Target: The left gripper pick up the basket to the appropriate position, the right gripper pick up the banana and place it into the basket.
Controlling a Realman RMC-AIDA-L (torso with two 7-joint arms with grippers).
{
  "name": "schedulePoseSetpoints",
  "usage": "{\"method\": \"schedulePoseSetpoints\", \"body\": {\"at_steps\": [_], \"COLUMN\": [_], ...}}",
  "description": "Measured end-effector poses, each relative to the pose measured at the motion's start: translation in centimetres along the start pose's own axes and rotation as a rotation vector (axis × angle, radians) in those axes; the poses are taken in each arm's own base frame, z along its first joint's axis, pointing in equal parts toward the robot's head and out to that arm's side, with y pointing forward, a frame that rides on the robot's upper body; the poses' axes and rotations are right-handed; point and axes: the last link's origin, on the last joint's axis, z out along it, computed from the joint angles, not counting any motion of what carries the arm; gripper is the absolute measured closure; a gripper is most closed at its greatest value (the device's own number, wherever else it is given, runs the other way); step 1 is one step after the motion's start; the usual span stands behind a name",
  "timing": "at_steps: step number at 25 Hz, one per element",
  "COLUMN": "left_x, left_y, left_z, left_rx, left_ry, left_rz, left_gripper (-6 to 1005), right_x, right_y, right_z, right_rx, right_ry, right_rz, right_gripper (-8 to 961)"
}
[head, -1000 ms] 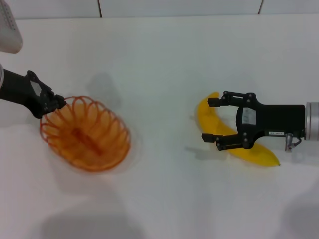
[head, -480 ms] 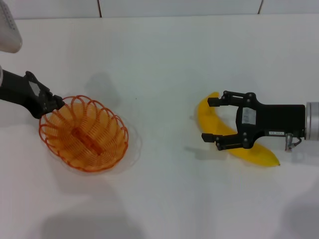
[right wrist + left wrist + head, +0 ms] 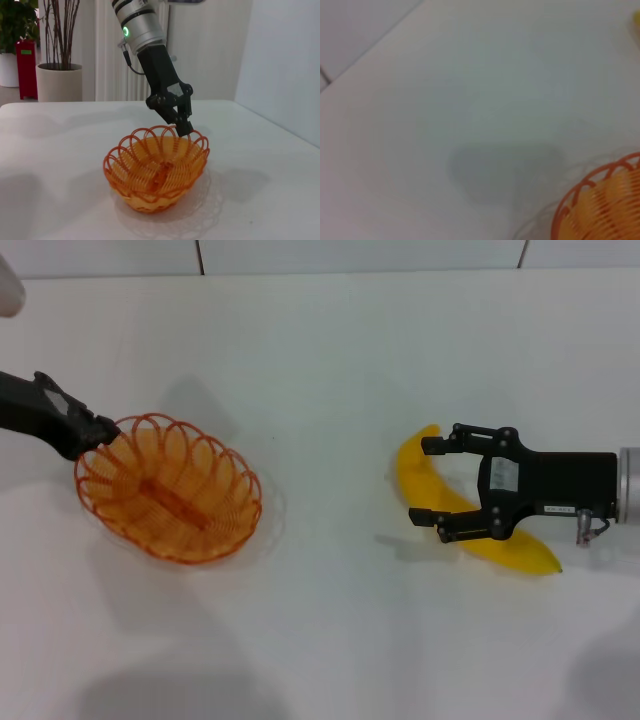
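Tool (image 3: 184,131) pinching basket (image 3: 156,170) rim, clear in R wrist.

White table (image 3: 60,150); behind it a potted plant (image 3: 60,75), red stand (image 3: 29,67), pale wall (image 3: 280,60).

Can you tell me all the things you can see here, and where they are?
basket: one, orange wire, on the robot's left side of the table, nothing in it.
banana: one, yellow, lying on the table on the robot's right side.
table: one, white, under everything.
plant pots: two, one beige and one white, far behind the table in the right wrist view.
left gripper: one, black, shut on the basket's rim.
right gripper: one, black with white stickers, open, both fingers above the banana.
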Motion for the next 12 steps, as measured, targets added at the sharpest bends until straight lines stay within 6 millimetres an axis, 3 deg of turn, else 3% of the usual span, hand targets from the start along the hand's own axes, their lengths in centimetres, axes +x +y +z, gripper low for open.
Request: {"method": "schedulePoseSetpoints", "body": {"at_steps": [12], "left_x": [1.6], "left_y": [0.4], "left_z": [-1.2], "left_rx": [-0.037], "left_ry": [0.234], "left_rz": [-0.306], "left_gripper": [960], "right_x": [0.2], "right_y": [-0.1], "right_z": [-0.4], "right_rx": [0.014], "right_ry": [-0.001], "right_rz": [0.017], "right_gripper": [76]}}
